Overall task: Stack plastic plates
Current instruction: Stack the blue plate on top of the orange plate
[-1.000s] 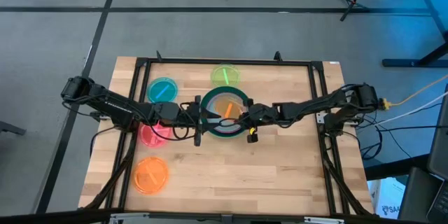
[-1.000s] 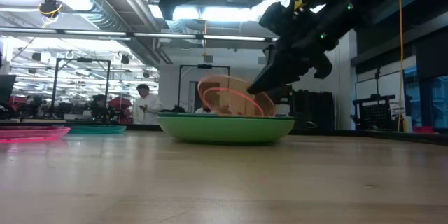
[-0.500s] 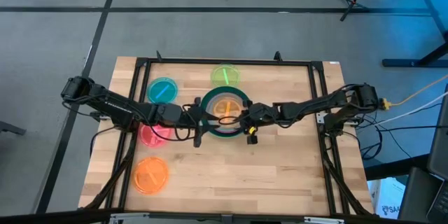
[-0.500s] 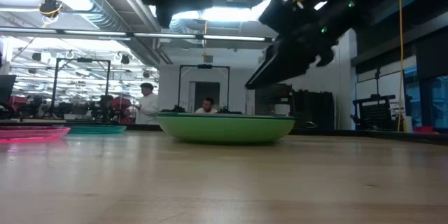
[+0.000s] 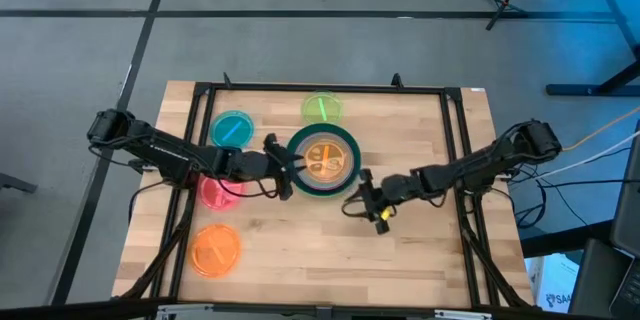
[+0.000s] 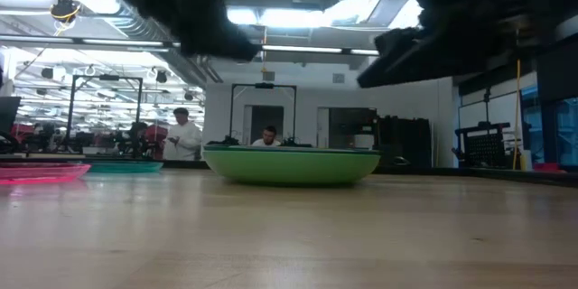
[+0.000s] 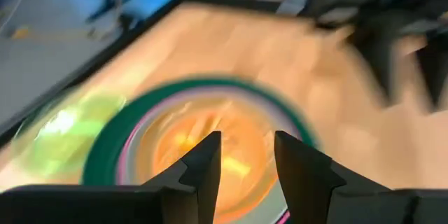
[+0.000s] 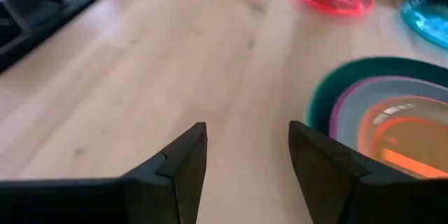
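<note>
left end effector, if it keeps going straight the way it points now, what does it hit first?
Most likely the plate stack. In the high view the left end effector sits open at the stack's left rim, pointing across it; its wrist view shows the orange plate on top dead ahead. Height above the rim is unclear.

The left arm is reaching from the frame's left edge toward the centre, its left gripper hanging with fingers parted. The right arm is stretching in from the right, its right gripper lower of centre, fingers spread.
</note>
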